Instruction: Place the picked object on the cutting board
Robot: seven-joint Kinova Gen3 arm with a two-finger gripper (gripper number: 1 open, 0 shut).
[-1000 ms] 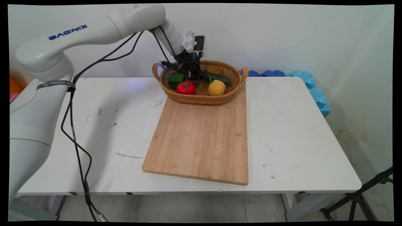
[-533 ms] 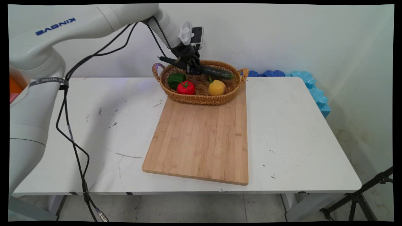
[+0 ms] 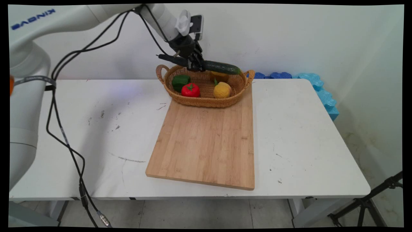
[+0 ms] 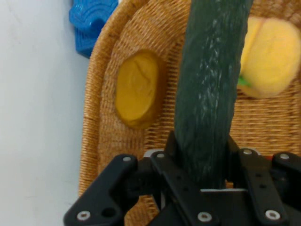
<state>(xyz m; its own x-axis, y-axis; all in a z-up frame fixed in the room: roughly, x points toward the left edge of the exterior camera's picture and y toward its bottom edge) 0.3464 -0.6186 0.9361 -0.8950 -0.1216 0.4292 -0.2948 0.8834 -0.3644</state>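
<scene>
**Cucumber held above the basket**

Main view: the pincer (image 3: 195,65) is clamped around the middle of a dark green cucumber (image 3: 222,67), which lies roughly level in the air above the wicker basket (image 3: 206,101). The basket sits at the far end of a wooden cutting board (image 3: 206,145) on the white tabletop (image 3: 302,135). Inside it are a green pepper (image 3: 180,82), a red tomato (image 3: 190,90) and a yellow lemon (image 3: 222,90).

Hand view: the cucumber (image 4: 211,89) runs up from between the closed fingers. Below lie the basket's weave (image 4: 101,132), a flat yellow-orange piece (image 4: 136,89), possibly a potato, and the lemon (image 4: 273,56).
</scene>
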